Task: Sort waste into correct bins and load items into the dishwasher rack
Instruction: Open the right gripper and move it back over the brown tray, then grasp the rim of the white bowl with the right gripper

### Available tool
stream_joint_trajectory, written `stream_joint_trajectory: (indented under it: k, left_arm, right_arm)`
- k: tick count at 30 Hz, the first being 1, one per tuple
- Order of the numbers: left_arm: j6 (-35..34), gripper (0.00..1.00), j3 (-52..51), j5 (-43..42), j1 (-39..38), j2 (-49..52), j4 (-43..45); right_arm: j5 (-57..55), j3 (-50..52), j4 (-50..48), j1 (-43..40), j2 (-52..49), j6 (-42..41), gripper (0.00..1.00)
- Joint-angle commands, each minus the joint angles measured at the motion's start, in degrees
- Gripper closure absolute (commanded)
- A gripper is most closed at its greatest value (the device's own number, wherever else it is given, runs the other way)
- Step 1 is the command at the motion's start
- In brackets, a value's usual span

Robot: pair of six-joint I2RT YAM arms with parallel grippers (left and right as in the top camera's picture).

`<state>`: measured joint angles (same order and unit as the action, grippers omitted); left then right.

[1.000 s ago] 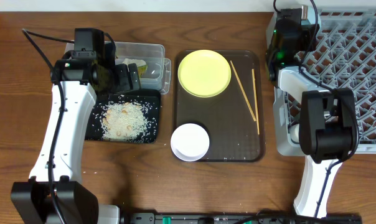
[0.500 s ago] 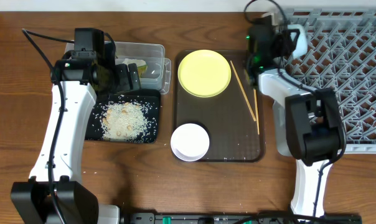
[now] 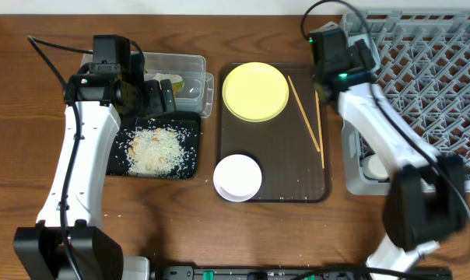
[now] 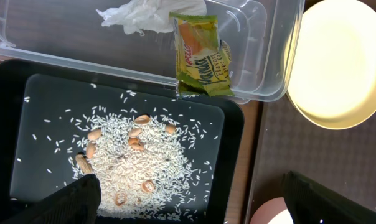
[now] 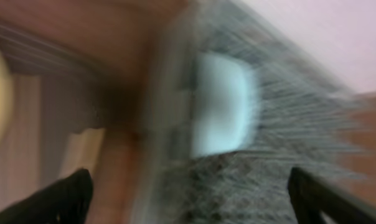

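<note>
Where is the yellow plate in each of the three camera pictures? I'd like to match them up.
Overhead: the yellow plate lies at top centre, on the dark-brown tray.
Left wrist: its curved edge fills the upper right corner.
Right wrist: too blurred to tell whether it shows.
Shared landmark: the clear tub, just left of the plate in the overhead and left wrist views.

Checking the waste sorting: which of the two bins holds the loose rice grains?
The shallow black rectangular tray, heaped with rice; the clear rectangular plastic tub beside it holds only crumpled white paper and an orange-green wrapper.
</note>
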<state>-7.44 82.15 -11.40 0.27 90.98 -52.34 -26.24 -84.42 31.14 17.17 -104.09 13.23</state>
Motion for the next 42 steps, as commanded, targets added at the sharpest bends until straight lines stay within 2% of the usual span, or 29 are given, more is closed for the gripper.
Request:
stream_joint_trajectory:
  k: [1,3,4,6,13,15,18,21,28,32,37,42]
  left_arm:
    - [0.33,0.05,0.79,0.52,0.20,-0.07,-0.13]
    - [0.33,0.05,0.79,0.55,0.20,-0.07,-0.13]
    - [0.33,0.05,0.81,0.52,0.20,-0.07,-0.13]
    - [0.33,0.05,0.79,0.55,0.20,-0.07,-0.13]
    - [0.33,0.05,0.79,0.52,0.20,-0.07,-0.13]
    - [0.33,0.05,0.79,0.55,0.20,-0.07,-0.13]
    - [0.33,0.05,0.79,0.52,0.20,-0.07,-0.13]
    - [0.35,0.05,0.79,0.52,0.20,-0.07,-0.13]
    - [0.33,0.05,0.79,0.55,0.20,-0.07,-0.13]
    - [0.33,0.05,0.81,0.52,0.20,-0.07,-0.13]
    - [0.33,0.05,0.81,0.55,0.20,-0.07,-0.13]
    - [0.33,0.05,0.79,0.52,0.20,-0.07,-0.13]
  right_arm:
    - [34.88,-1.22,5.97,1.03,5.18,-16.26,0.01]
    - [47.71,-0.92,8.70,1.27,6.29,-18.97,0.01]
    - [52.09,-0.52,9.09,1.68,6.27,-19.26,0.04]
    - [54.58,0.85,9.44,3.17,6.01,-19.87,0.08]
    - [49.64,8.33,9.92,11.72,5.11,-29.88,0.23]
    - [47.52,9.92,10.03,14.29,4.68,-33.29,0.33]
    - [42.58,12.70,10.14,18.03,3.91,-38.71,0.42]
    - [39.28,14.45,11.39,20.02,2.62,-43.04,0.47]
    - [39.82,14.60,15.91,20.17,-1.55,-45.81,0.59]
    - [40.46,14.58,16.02,19.61,-1.95,-45.79,0.80]
    - [40.44,14.58,16.04,19.61,-1.95,-45.79,0.99]
    - [40.13,14.16,16.06,19.37,-1.88,-44.98,0.99]
